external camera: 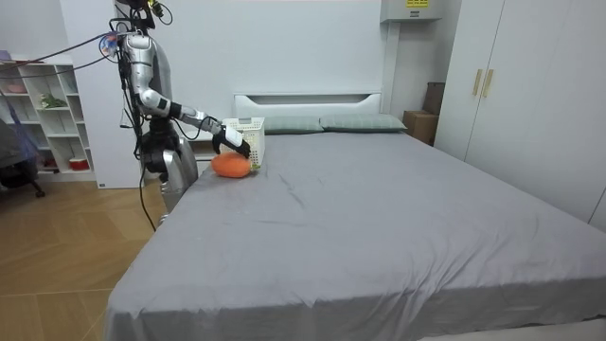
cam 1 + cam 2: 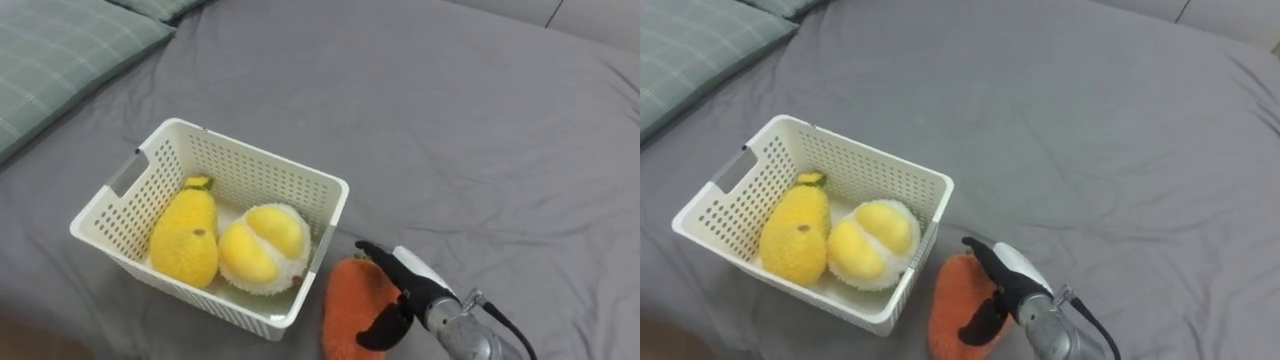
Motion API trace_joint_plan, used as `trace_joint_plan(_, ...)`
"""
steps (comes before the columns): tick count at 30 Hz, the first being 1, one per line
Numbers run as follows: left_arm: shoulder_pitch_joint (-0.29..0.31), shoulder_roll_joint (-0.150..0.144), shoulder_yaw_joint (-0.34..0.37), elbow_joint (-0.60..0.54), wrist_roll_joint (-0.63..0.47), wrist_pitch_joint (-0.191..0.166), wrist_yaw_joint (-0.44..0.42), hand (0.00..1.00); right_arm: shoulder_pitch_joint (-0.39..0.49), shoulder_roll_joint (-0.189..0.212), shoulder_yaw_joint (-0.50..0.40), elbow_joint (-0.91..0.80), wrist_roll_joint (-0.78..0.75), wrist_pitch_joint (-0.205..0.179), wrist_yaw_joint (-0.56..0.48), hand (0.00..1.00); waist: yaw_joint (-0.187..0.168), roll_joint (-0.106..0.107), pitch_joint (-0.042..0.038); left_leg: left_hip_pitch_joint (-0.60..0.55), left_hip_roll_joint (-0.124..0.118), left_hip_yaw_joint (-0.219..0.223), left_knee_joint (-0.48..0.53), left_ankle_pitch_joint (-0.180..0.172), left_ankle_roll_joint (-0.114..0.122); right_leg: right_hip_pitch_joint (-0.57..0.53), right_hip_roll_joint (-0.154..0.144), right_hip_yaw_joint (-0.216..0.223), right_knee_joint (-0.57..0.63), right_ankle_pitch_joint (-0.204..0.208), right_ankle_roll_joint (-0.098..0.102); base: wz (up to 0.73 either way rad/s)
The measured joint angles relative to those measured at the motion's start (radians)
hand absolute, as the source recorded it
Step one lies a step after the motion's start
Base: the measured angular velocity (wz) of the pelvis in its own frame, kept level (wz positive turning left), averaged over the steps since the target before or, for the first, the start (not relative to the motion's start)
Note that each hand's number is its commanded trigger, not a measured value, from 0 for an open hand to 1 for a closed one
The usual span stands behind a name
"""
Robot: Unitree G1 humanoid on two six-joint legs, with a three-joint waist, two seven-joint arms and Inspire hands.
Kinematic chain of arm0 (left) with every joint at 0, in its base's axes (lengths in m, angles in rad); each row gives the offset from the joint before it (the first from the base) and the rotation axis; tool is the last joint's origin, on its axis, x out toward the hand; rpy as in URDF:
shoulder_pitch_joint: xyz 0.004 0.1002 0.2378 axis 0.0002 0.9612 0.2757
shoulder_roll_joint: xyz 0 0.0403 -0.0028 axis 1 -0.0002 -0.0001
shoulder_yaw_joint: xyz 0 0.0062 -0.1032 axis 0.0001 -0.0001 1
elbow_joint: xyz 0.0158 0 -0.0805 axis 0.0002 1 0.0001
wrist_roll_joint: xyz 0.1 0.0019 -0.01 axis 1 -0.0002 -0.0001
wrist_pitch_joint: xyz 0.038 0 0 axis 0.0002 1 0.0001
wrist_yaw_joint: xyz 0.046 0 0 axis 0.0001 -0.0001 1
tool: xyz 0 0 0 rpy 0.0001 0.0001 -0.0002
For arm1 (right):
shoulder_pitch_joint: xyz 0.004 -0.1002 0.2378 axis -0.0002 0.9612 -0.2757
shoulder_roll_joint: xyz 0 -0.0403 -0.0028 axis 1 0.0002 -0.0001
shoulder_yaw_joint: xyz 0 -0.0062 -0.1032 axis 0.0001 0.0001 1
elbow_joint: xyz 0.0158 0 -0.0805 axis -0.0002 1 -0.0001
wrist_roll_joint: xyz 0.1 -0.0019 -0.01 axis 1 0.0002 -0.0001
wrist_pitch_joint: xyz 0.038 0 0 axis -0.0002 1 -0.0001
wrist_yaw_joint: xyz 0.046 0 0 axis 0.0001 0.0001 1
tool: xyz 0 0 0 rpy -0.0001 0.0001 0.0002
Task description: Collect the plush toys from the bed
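Note:
An orange plush toy (image 2: 348,300) lies on the grey bed just right of a white perforated basket (image 2: 250,152). My right hand (image 2: 415,285) rests over the toy's right side, open, with its fingers (image 2: 374,254) reaching across the top and the thumb against the lower part. Inside the basket sit a yellow pear-shaped plush (image 2: 185,240) and a pale yellow durian plush (image 2: 265,250). In the room view I stand at the bed's head corner, right arm stretched toward the orange toy (image 1: 230,165) beside the basket (image 1: 248,133).
A green checked pillow (image 2: 60,60) lies at the upper left, beyond the basket. Open grey sheet (image 2: 470,130) spreads to the right and far side. In the room view a shelf unit (image 1: 47,114) stands behind me and wardrobes (image 1: 530,95) line the far side.

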Motion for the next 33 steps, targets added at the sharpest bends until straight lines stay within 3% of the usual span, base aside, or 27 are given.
trace_joint_plan(6, 0.011, 0.002, 0.034, 0.000, 0.022, 0.035, -0.006, 0.00, -0.065, -0.002, -0.036, 0.098, -0.035, 0.024, -0.030, 0.00, 0.026, -0.003, 0.0002, -0.004, -0.002, -0.006, 0.009, 0.000, 0.000, 0.002, -0.001, -0.003, 0.000, 0.000, 0.000, 0.02)
trace_joint_plan(18, 0.033, 0.014, 0.053, 0.000, 0.058, 0.045, -0.021, 0.00, -0.158, -0.001, -0.038, 0.314, -0.033, 0.019, -0.090, 0.00, 0.076, -0.028, 0.0068, -0.009, -0.008, -0.031, 0.013, 0.002, 0.001, 0.008, -0.004, -0.029, -0.002, 0.000, 0.001, 0.05)
trace_joint_plan(28, 0.039, 0.014, 0.022, 0.001, 0.074, 0.054, -0.018, 0.00, -0.197, 0.007, -0.067, 0.337, 0.117, -0.002, -0.160, 0.00, 0.076, -0.011, 0.0137, -0.011, -0.010, -0.040, 0.018, 0.002, 0.000, 0.019, -0.003, -0.043, -0.014, 0.000, 0.000, 0.03)
trace_joint_plan(33, 0.043, 0.014, 0.022, 0.020, 0.101, 0.055, -0.018, 0.00, -0.197, 0.008, -0.071, 0.294, 0.149, -0.010, -0.188, 0.00, 0.074, 0.003, 0.0050, -0.013, -0.012, -0.046, 0.022, 0.002, -0.001, 0.020, -0.004, -0.050, -0.014, 0.000, 0.001, 0.03)
